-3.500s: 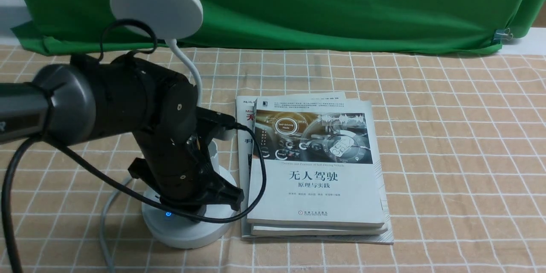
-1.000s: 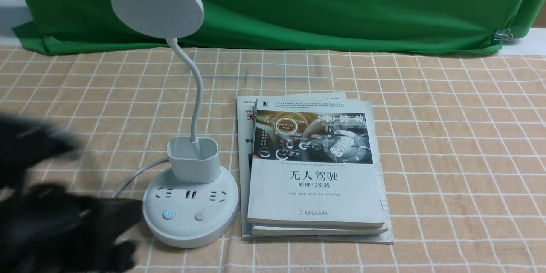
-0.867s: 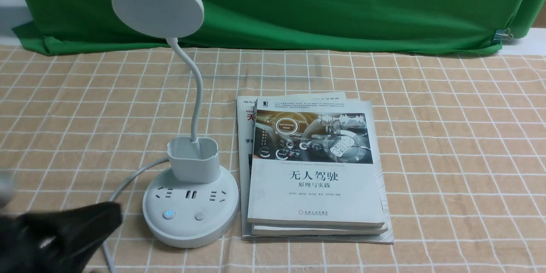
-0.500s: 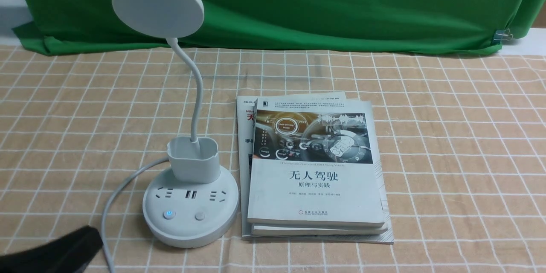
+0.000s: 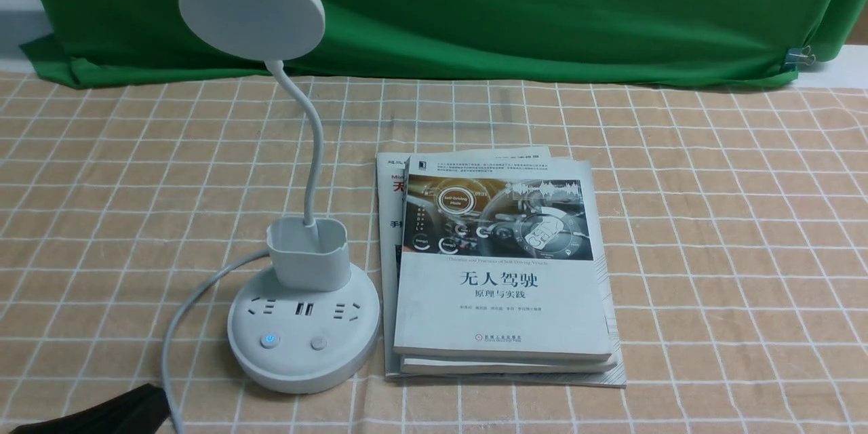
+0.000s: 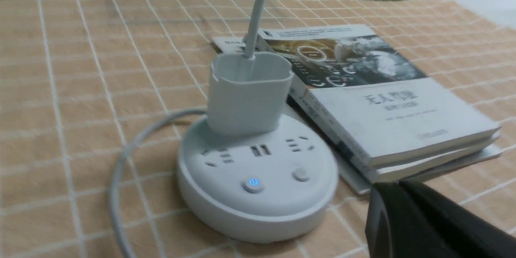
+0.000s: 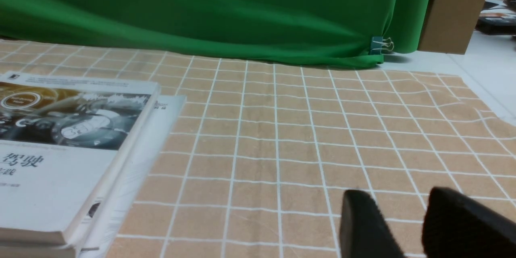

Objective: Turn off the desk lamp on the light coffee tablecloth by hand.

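The lamp (image 5: 304,332) stands upright on the tan gridded tablecloth (image 5: 732,251), left of the stacked books (image 5: 502,298). The left gripper (image 6: 393,189) is positioned near the lamp base, apart from it, its fingers together. The right gripper (image 7: 393,195) is slightly open, beside the books, well apart from the lamp.

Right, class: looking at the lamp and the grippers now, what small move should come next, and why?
Probably none beyond holding the left gripper back from the desk lamp. The lamp's disc head looks unlit, and the gripper is off the base, touching neither button. The blue power symbol glows, but pressing there might relight the lamp.
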You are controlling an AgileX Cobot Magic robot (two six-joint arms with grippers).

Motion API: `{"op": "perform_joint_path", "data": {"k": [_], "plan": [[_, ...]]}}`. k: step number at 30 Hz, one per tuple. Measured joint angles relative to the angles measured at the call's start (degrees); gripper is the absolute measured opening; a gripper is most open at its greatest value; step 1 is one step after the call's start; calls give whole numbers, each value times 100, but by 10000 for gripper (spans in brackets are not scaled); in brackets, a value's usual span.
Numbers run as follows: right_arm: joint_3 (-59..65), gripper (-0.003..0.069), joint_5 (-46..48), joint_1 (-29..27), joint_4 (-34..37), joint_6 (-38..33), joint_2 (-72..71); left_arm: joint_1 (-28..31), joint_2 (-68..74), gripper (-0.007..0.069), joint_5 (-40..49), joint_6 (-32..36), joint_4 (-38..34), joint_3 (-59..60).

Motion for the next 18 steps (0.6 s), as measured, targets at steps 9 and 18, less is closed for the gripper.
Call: {"op": "perform_joint_path", "data": {"k": [9,18], "plan": [[0,242,0,0,0,0,0,1916,-7,-4,148,459,-608,0],[0,242,0,0,0,0,0,2706,-202,-4,287,683,-766,201]]}}
